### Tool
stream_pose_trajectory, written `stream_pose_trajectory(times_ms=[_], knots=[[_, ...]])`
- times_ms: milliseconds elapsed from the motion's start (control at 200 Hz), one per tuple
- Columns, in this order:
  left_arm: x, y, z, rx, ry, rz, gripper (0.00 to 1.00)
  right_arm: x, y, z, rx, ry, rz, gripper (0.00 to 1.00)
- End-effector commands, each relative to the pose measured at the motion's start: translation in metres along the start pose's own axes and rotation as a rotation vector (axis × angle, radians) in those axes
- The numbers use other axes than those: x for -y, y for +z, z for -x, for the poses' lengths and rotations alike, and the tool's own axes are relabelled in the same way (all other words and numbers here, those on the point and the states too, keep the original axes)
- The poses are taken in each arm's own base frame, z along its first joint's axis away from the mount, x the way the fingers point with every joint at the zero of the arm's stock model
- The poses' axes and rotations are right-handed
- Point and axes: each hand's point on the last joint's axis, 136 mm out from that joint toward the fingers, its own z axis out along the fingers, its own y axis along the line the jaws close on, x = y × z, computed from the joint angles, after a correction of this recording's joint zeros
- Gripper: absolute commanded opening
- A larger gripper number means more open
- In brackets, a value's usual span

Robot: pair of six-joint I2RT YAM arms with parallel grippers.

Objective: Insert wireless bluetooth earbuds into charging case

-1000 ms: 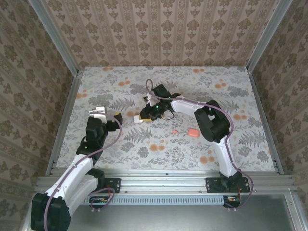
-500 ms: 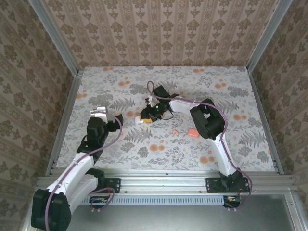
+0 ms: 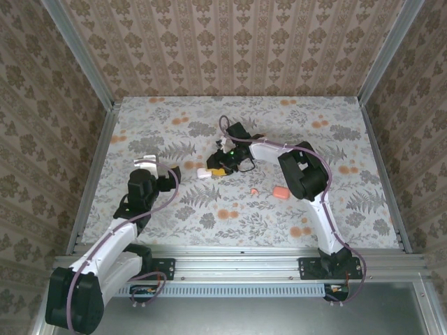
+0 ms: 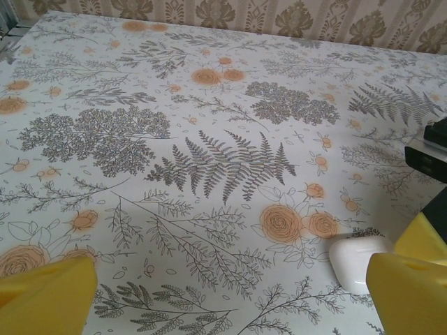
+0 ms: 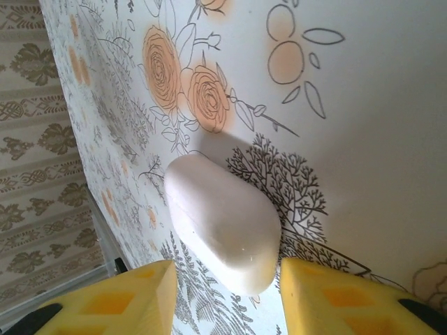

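Note:
A closed white pebble-shaped charging case [image 3: 204, 173] lies on the floral table. In the right wrist view the white case [image 5: 220, 223] sits between my right gripper's [image 5: 225, 283] yellow fingers [image 5: 126, 300], with a gap on each side; the jaws are open and hold nothing. My right gripper [image 3: 218, 169] stands just right of the case. My left gripper [image 3: 159, 166] is wide open to the left of it. The white case [image 4: 356, 259] shows beside the left gripper's [image 4: 230, 300] right finger [image 4: 408, 289]. A coral-pink earbud [image 3: 254, 191] lies near a coral-pink case [image 3: 281, 192].
Metal rails [image 3: 91, 174] and patterned walls close in the table on three sides. The right arm's yellow finger [image 4: 424, 237] and black body [image 4: 429, 150] stand at the right edge of the left wrist view. Open tabletop [image 4: 209, 139] lies ahead of the left gripper.
My right gripper has opened and let go of the white case, which now rests on the table. It has drawn back slightly to the right. The left arm has barely shifted.

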Motion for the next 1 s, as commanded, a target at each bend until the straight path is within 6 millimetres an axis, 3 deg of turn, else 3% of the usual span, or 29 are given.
stream_pose_trajectory(times_ms=[0, 235, 375, 485, 775, 995], knots=[[0.007, -0.002, 0.022, 0.048, -0.027, -0.029, 1.00, 0.004, -0.016, -0.005, 0.011, 0.027, -0.058, 0.46], [0.014, -0.003, 0.022, -0.008, -0.049, -0.059, 0.99, 0.002, -0.051, -0.014, 0.067, 0.031, -0.127, 0.47], [0.024, -0.002, 0.025, -0.051, -0.087, -0.097, 0.97, 0.005, -0.095, -0.029, 0.132, 0.037, -0.230, 0.50], [0.037, 0.005, 0.023, -0.112, -0.094, -0.133, 0.96, 0.018, -0.133, -0.053, 0.165, 0.076, -0.346, 0.52], [0.093, 0.029, 0.010, -0.368, -0.022, -0.262, 0.94, 0.057, -0.230, -0.116, 0.261, 0.197, -0.690, 0.66], [0.152, 0.040, -0.007, -0.511, 0.043, -0.393, 0.92, 0.096, -0.253, -0.158, 0.273, 0.366, -0.806, 0.75]])
